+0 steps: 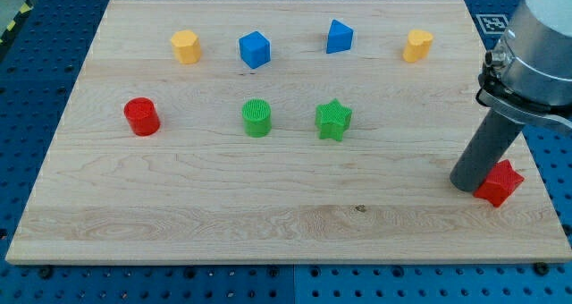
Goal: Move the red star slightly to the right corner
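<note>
— Eight blocks on the worktop [295, 223], is that right?

— Eight, yes. Along the view's top: a yellow block [186, 46], a blue cube [255, 49], a blue wedge-like block [339, 37] and another yellow block [416, 46]. In the middle row: a red cylinder [141, 116], a green cylinder [256, 118] and a green star [333, 120].

— And the red star [500, 182]?

— Near the worktop's edge at the view's right, low down, close to the bottom right corner. My tip [472, 184] stands against its left side, touching or nearly so.

— Is the tool open or closed?

— Neither — it is a plain rod with nothing to open, and it holds nothing; it only presses sideways.

— How will the star behave?

— I judge it light, stiff and quick to slide on the smooth wood. Its points may make it spin if pushed off-centre, so the push belongs on the middle of its left face. With the edge so near, a gentle push seems wise.

— Any containers?

— None in view.
</note>
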{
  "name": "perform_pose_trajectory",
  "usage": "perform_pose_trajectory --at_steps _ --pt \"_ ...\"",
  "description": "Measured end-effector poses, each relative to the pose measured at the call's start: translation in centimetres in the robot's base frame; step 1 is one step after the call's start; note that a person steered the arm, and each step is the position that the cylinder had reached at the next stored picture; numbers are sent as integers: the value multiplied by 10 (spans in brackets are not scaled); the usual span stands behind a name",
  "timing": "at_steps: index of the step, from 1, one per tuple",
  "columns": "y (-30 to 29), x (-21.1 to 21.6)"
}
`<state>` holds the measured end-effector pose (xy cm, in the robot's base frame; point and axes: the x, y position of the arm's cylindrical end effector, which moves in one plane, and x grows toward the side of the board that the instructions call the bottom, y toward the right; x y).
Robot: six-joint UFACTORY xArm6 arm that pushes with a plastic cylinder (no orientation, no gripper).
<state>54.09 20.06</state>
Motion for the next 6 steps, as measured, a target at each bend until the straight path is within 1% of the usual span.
perform_pose_trajectory --at_steps 1,2,3,4,5,6 --pt "-35 -25" --pt "-23 -33" --pt "6 -13" --pt "32 -11" --pt "32 -5" --pt "9 -43"
